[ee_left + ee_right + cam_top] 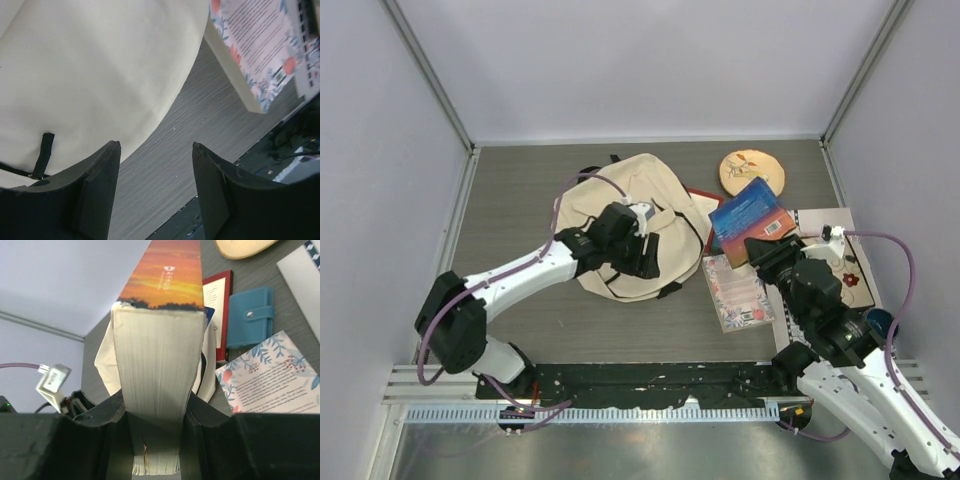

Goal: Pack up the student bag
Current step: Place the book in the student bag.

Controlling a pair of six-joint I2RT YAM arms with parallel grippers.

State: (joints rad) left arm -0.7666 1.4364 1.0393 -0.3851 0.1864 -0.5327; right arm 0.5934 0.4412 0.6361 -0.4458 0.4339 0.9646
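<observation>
The student bag (620, 215), a large cream backpack with thin black straps, lies flat at mid-table. My left gripper (645, 262) hovers over its near right edge. In the left wrist view that gripper (156, 150) is open, with only bare table between the fingers and the bag's cream fabric (100, 75) just beyond. My right gripper (765, 250) is shut on a thick book (750, 218) with a blue back cover, held off the table to the right of the bag. In the right wrist view the gripper (155, 410) clamps the book's page block (157, 365); the bag (106, 360) shows behind it.
A floral-covered book (735, 292) lies flat near the bag's right edge. A red book (220, 300) and a blue wallet (250, 317) lie beyond it. A round tan disc (752, 172) sits at the back. A flat patterned mat (835, 235) lies at the far right.
</observation>
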